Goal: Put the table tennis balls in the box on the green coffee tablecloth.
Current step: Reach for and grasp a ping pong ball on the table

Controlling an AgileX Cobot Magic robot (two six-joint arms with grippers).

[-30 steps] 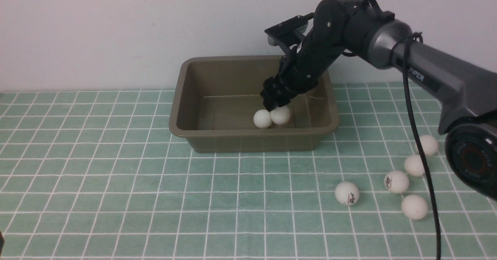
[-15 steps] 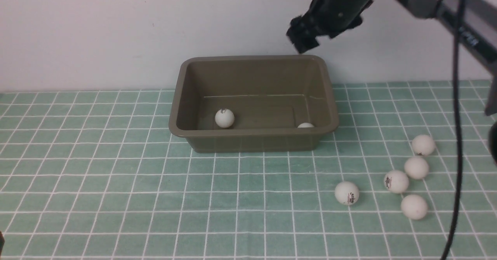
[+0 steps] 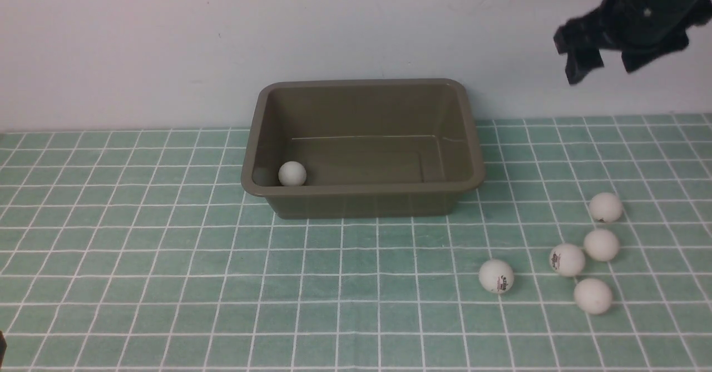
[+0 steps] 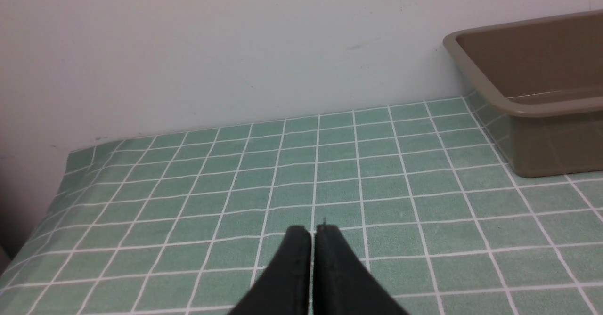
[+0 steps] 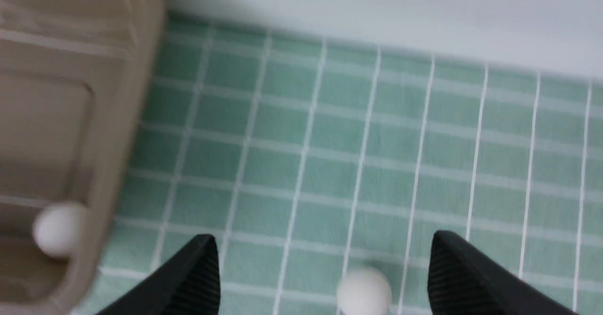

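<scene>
My right hand point(image 3: 606, 67): spread wide and holding nothing, high in the air in front of the wall point(image 3: 167, 44), to the right of the box and well above the cloth.
Under my right hand: in its wrist view one ball point(image 5: 363, 296) lies on the cloth below, between my two fingers point(image 5: 198, 277) but well clear of them.
My left hand point(image 4: 313, 239): pressed shut with nothing in it, well above the cloth, to the left of the box and apart from it.
The box point(image 3: 361, 202): upright on the green coffee tablecloth point(image 3: 167, 249), towards the back of the table, close to the wall.
Loose table tennis balls point(image 3: 567, 259): five on the cloth, to the right of the box and nearer to me. Four are bunched close, and the fifth point(image 3: 496, 276) sits a little to their left.
Balls in the box: one point(image 3: 292, 173) rests on the floor in the near left corner. My blurred right wrist view shows another point(image 5: 59, 228) inside, close to the box wall that faces the loose balls.
</scene>
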